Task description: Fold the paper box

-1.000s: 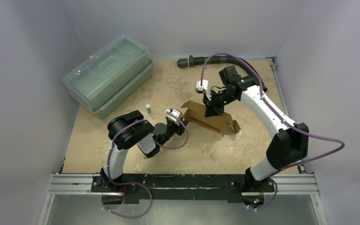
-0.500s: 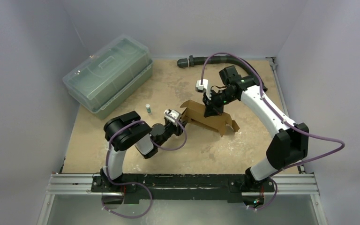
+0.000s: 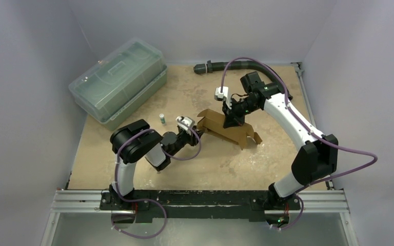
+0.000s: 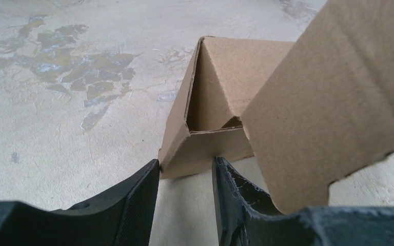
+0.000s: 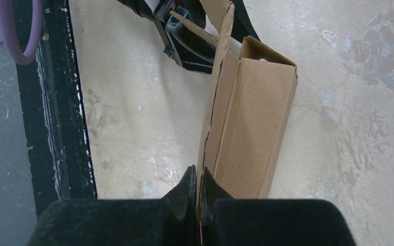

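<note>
Box [image 3: 238,134] lies mid-worktop [image 3: 210,166], a bit R of centre, between the two arms. It's partly formed: a long body on its side w/ flaps sticking out at both ends.

R gripper [image 3: 233,122] is on it from the far side, clenched on a thin panel along the box's top edge. R wrist cam shows both fingers [image 5: 184,190] pinched flat on the cardboard, no gap. The panel stands on edge and runs away from the cam, w/ the folded body just beside it.

L gripper [image 3: 194,131] is low at the box's left end, pointing into it. On L wrist cam the jaws are apart, released, w/ nothing between them and the box's lower edge and bare worktop showing in the gap. Fingertips sit just short of the box's near bottom corner. One tip may be touching it, I can't tell. That end is open: triangular mouth, hollow inside. A big loose flap [image 4: 328,97] hangs across the right of that view, over the finger on that side.

Elsewhere:
- A clear green lidded bin [image 3: 118,84] is in the far left corner, well apart from the box.
- A small vial [image 3: 161,119] stands upright betw. bin and L gripper.
- A black hose [image 3: 215,66] runs along the back edge.
- Worktop surface is worn and blotchy.
</note>
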Controlling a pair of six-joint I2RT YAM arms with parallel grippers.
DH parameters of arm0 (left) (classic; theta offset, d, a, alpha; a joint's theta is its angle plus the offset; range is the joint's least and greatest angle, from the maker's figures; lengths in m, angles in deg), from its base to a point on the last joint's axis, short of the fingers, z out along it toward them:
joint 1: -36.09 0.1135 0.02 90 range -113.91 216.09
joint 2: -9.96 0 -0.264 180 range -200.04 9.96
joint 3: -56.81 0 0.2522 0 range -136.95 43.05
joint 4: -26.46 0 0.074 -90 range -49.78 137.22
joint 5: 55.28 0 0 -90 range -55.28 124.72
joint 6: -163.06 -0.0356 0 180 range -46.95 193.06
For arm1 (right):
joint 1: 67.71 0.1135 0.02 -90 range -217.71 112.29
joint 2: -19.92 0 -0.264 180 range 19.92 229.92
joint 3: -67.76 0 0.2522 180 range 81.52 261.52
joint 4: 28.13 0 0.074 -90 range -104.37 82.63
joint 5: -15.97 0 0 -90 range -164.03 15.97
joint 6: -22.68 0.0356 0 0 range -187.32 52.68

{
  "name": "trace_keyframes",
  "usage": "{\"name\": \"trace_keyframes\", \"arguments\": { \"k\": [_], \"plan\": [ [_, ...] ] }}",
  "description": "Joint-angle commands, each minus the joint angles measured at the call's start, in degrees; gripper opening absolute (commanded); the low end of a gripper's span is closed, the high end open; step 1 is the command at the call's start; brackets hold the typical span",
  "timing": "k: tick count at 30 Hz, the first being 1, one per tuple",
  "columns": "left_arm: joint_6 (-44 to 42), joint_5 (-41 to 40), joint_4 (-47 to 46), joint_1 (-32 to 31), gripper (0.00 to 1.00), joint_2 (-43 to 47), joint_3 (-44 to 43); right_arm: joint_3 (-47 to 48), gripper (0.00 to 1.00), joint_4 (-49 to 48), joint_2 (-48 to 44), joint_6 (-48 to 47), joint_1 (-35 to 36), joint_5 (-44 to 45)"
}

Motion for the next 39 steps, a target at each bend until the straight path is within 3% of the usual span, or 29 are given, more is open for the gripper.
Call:
{"name": "trace_keyframes", "arguments": {
  "k": [1, 9, 15, 31, 33, 39],
  "plan": [
    [3.11, 7.07, -16.33, 2.22, 0.41, 1.56, -1.28, 0.66, 0.0, 2.21, 0.64, -0.3, 0.72, -4.28],
    [6.98, 12.73, -16.35, 3.2, 0.23, -1.36, -5.0, 0.81, 0.0, 2.54, 1.67, -0.5, 0.78, -4.54],
    [7.94, 13.33, -16.28, 3.06, 0.0, -1.9, -5.59, 0.62, 0.0, 2.03, 1.46, 0.11, 0.71, -4.71],
    [16.95, 7.61, -15.85, 1.63, 0.0, 6.44, 4.63, 0.0, 0.0, -0.54, 0.86, 4.46, 0.54, -0.8],
    [18.87, 8.04, -13.28, 1.63, 0.0, 8.18, 5.47, -0.26, 0.01, -1.02, 0.68, 4.61, 0.57, 0.62],
    [20.52, 8.8, 4.71, 0.81, 0.0, 16.06, 4.09, 0.47, 0.18, -0.52, 0.18, 4.3, 0.55, -0.39]
  ]
}}
